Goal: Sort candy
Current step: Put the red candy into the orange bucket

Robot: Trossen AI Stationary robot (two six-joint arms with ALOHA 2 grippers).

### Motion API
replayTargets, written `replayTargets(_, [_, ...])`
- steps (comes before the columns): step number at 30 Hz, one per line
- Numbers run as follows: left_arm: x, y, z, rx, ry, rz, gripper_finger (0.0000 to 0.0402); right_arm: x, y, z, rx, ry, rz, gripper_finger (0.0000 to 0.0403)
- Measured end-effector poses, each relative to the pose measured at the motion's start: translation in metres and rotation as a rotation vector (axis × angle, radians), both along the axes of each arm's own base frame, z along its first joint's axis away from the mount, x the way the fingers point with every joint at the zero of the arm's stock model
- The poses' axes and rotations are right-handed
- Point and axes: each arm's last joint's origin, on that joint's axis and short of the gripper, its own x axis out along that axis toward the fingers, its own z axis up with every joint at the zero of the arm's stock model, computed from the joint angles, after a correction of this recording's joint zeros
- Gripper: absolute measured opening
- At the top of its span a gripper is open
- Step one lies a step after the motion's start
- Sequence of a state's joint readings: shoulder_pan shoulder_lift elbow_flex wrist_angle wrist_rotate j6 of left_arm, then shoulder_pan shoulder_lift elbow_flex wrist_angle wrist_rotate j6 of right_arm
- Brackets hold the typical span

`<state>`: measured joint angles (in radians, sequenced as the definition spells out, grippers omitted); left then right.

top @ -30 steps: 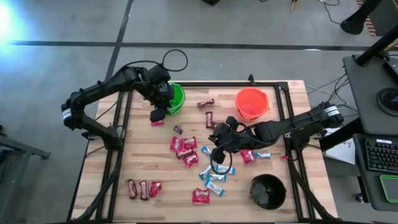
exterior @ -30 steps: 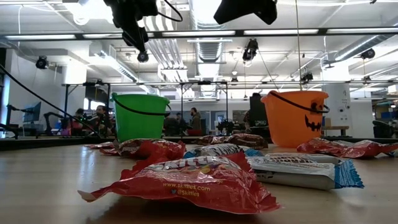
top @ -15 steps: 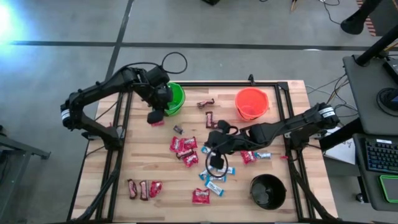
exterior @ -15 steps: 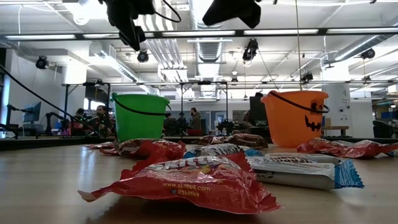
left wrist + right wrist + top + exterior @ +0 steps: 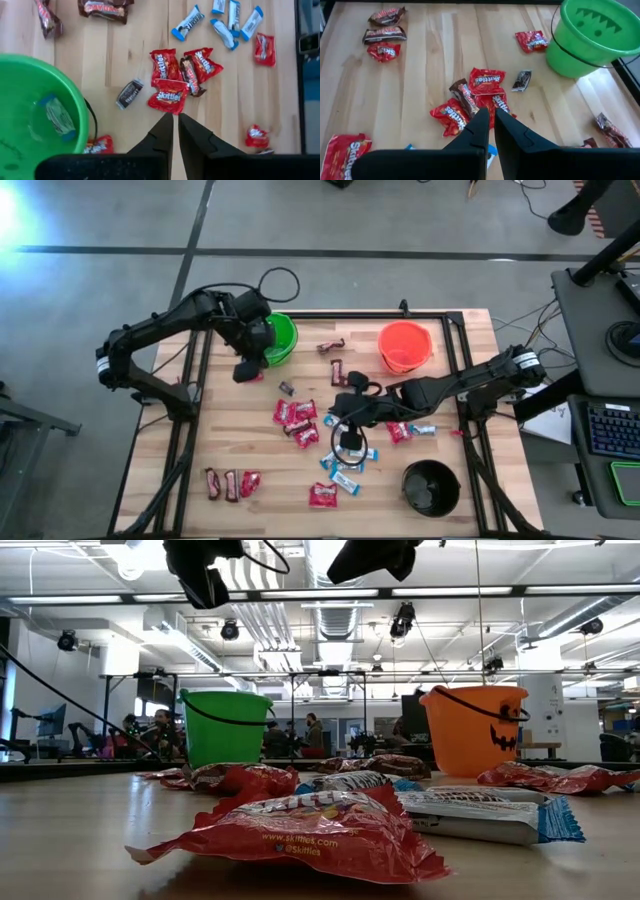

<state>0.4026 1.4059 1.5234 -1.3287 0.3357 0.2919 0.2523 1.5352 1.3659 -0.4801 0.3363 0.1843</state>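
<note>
Candy lies spread over the wooden table: a cluster of red packets [image 5: 297,418], light-blue-and-white bars [image 5: 345,470], dark brown bars [image 5: 331,347] and several more at the near left [image 5: 228,483]. My left gripper [image 5: 243,370] hangs shut high above the table, just left of the green bucket [image 5: 283,337]. Nothing shows between its fingers [image 5: 175,122]. One light-blue wrapped piece [image 5: 57,117] lies inside the green bucket. My right gripper [image 5: 340,410] hovers shut above the table's middle, right of the red cluster. Nothing shows between its fingertips [image 5: 491,116].
An orange bucket [image 5: 405,345] stands at the far right and a black bucket [image 5: 431,488] at the near right. A red packet [image 5: 97,145] lies beside the green bucket's wall. Bare wood shows at the near left and the far middle.
My left gripper has drifted a little toward the table's left edge, away from the green bucket. My right gripper has moved a short way toward the table's left, closer to the red cluster. The candy on the table has stayed put.
</note>
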Motion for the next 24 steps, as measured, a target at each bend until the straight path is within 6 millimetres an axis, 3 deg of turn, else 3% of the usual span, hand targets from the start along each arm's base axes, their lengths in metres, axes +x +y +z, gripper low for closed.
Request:
replayTargets(5, [0.0016,0.0007,-0.0003,-0.049,0.015,0.110,0.0001,0.0021,-0.0025,0.0009,0.011,-0.019,-0.017,0.0018])
replayTargets(18, [0.0050,-0.0003,0.0002,-0.037,-0.009,0.098,0.0033,0.0028,-0.0034,0.0006,0.045,-0.022,-0.027,0.0019])
replayTargets(24, [0.0036,-0.0029,0.0013,-0.018,-0.015,0.048,0.0053,0.0076,-0.0099,-0.0064,0.084,0.013,-0.003,0.0056])
